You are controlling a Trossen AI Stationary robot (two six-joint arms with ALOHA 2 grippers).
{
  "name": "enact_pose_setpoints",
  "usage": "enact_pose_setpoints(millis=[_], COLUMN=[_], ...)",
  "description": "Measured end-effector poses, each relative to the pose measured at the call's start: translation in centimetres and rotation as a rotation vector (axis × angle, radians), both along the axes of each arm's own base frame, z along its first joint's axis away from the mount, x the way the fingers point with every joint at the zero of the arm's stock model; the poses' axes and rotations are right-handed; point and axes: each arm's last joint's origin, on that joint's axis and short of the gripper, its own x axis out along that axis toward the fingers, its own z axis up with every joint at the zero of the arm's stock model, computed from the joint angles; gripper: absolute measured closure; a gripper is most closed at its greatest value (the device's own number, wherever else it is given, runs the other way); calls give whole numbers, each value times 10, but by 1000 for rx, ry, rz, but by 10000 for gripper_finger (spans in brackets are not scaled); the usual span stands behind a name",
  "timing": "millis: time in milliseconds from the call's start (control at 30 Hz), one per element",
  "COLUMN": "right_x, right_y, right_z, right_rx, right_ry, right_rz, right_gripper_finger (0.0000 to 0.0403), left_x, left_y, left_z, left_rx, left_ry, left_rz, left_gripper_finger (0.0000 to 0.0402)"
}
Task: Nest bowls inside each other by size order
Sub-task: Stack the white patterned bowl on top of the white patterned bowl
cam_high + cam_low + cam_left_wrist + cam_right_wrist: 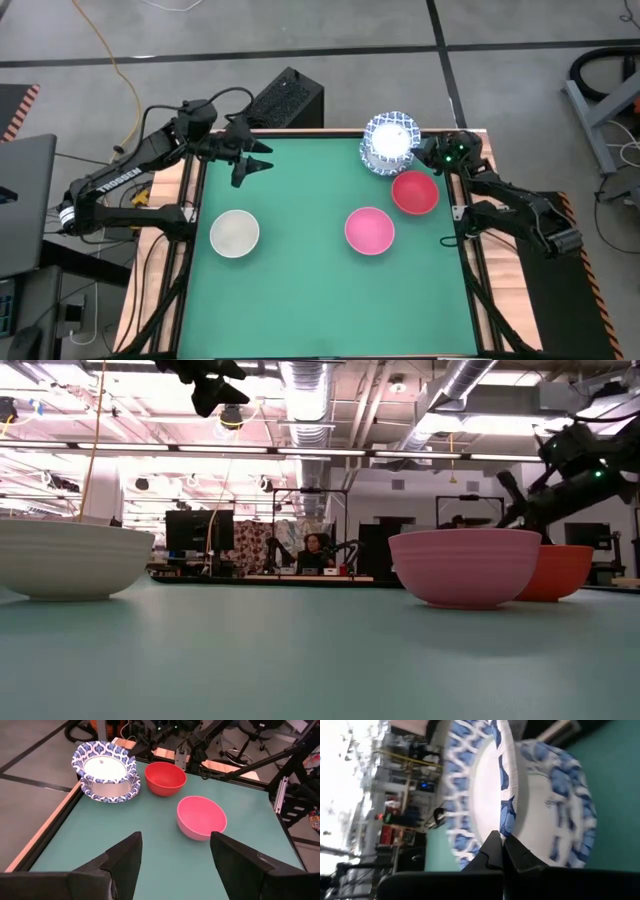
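**Bowl count and hand status**

Landmark: the pink bowl (369, 230), sitting on the green worktop (300, 300) a bit right of centre.

Counts:
- 1 pink bowl.
- 1 red bowl (414, 193), just beside the pink one, toward the far right. A small gap shows between them in my left wrist view.
- 1 off-white bowl (234, 234), well apart from the pink one, over on the left side of the worktop.
- Blue-patterned bowls (389, 143): a stack beyond the pink bowl, near the far edge and just past the red one. I can make out 2 for certain: a tilted upper bowl sitting in a wider lower one. There may be more in the stack; I cannot tell.

So at least 5 bowls are countable, 3 of them loose and the rest in the stack.

Hands:
- My right hand (502, 851) is at the patterned stack, on the far-right side of the pink bowl. Its fingers are pinched closed on the blue-patterned rim of the tilted upper bowl; the rim runs between the two fingertips in the right wrist view.
- My left hand (250, 160) hangs above the far left of the worktop, well away from the pink bowl and beyond the off-white one. Its fingers are spread apart and grip nothing.
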Motion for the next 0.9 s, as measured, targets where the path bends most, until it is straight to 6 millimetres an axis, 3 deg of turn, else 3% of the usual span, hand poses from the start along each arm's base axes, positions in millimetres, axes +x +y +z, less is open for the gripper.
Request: enact_pose_setpoints(millis=[233,700,900], right_x=[2,1,1], right_y=[8,8,8], right_z=[-15,-15,-16], right_rx=[96,107,97], right_ry=[122,132,148], right_rz=[0,-14,-4], right_gripper_finger=[401,399,368], left_x=[0,0,0], left_y=[0,0,0], left_z=[0,0,0], left_rx=[3,12,10], left_ry=[0,1,4], left_rz=[-1,-4,-2], left_gripper_finger=[178,178,178])
